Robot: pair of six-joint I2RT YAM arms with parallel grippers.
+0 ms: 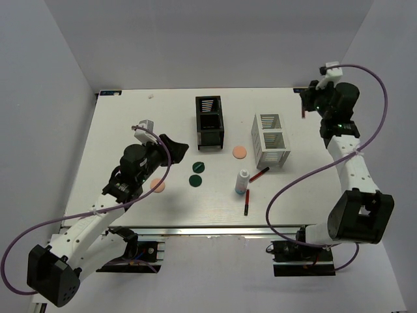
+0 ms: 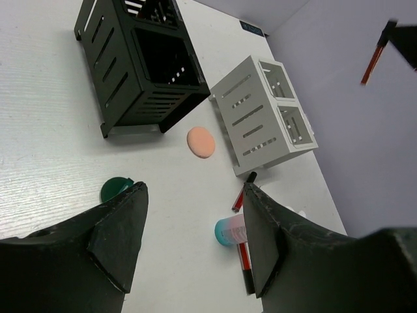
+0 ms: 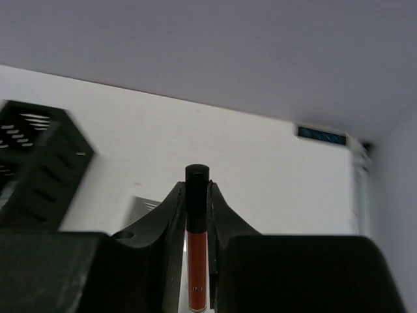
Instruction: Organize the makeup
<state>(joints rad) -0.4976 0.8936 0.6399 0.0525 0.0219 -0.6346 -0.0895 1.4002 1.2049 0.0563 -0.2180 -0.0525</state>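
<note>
My right gripper (image 1: 305,103) is raised at the back right, beyond the white organizer (image 1: 270,139), and is shut on a dark red tube with a black cap (image 3: 197,238), held upright between the fingers. My left gripper (image 1: 171,145) is open and empty, hovering left of the black organizer (image 1: 208,120). On the table lie a peach puff (image 1: 240,152), a second peach puff (image 1: 157,185), two dark green discs (image 1: 199,167) (image 1: 195,180), a small white bottle (image 1: 242,181) and two red tubes (image 1: 259,174) (image 1: 246,202). The tan sticks are out of view.
The left wrist view shows the black organizer (image 2: 140,62), the white organizer (image 2: 264,114), a puff (image 2: 201,141), a green disc (image 2: 116,188), the bottle (image 2: 229,230) and a tube (image 2: 244,254). Purple walls enclose the table on three sides.
</note>
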